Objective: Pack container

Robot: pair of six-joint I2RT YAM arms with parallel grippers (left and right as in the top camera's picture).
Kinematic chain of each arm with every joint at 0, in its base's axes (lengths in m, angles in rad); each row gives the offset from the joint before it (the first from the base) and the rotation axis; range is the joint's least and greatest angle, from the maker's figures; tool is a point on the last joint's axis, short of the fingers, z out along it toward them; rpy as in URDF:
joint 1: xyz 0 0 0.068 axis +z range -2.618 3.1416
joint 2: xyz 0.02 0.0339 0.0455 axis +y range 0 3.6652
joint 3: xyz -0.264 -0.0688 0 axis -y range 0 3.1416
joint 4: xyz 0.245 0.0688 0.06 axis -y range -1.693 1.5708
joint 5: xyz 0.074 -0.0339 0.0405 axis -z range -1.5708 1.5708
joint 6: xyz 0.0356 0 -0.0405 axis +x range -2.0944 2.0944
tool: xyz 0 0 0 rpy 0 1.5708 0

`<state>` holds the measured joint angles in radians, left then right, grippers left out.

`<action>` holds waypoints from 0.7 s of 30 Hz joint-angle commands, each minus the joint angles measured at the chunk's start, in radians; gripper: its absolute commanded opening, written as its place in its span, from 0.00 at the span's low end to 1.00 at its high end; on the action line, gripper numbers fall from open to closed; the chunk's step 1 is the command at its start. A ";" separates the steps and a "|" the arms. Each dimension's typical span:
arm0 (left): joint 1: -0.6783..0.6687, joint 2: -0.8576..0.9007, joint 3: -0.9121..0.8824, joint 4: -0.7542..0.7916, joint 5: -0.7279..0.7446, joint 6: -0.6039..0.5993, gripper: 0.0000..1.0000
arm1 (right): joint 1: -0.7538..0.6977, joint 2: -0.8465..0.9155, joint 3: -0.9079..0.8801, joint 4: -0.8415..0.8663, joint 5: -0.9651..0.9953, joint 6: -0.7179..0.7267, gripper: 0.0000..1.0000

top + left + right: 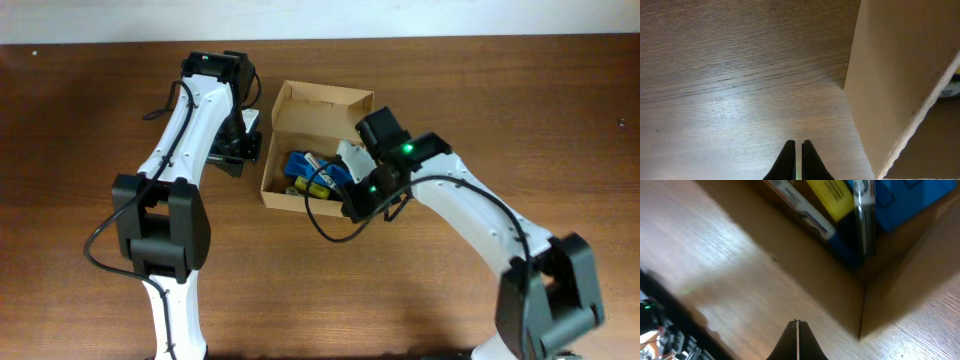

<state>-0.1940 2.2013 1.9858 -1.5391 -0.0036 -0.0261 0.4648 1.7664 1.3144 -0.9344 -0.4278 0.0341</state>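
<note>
The container (322, 100) is an open tan cardboard box at the table's middle. It holds blue and yellow packets (305, 170) and a pen (863, 217). My left gripper (243, 148) is shut and empty, low over the table just left of the box's outer wall (890, 75); its fingertips (798, 145) are apart from the wall. My right gripper (356, 203) is shut at the box's front right corner. Its fingertips (797, 324) are over the bare table beside the corner (862, 310), apart from the box's wall.
The brown wooden table (500, 90) spreads all round the box. The left arm's links (160, 215) stand at the front left and the right arm's (550, 285) at the front right. Black cables (660, 325) show at the right wrist view's lower left.
</note>
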 commanded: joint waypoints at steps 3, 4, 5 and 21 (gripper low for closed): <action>0.001 -0.004 -0.005 0.001 0.015 0.007 0.05 | 0.007 0.066 -0.008 0.010 0.047 0.007 0.04; 0.001 -0.004 -0.004 0.000 0.015 0.007 0.05 | 0.006 0.071 -0.008 0.010 0.070 0.007 0.04; 0.001 -0.004 -0.004 -0.003 0.015 0.007 0.04 | 0.005 0.071 -0.008 0.008 0.092 0.007 0.04; 0.001 -0.004 -0.005 -0.017 0.015 -0.008 0.04 | -0.019 0.053 -0.005 -0.034 0.051 -0.121 0.04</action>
<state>-0.1940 2.2013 1.9858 -1.5551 -0.0032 -0.0265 0.4473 1.8351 1.3144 -0.9592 -0.2970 -0.0116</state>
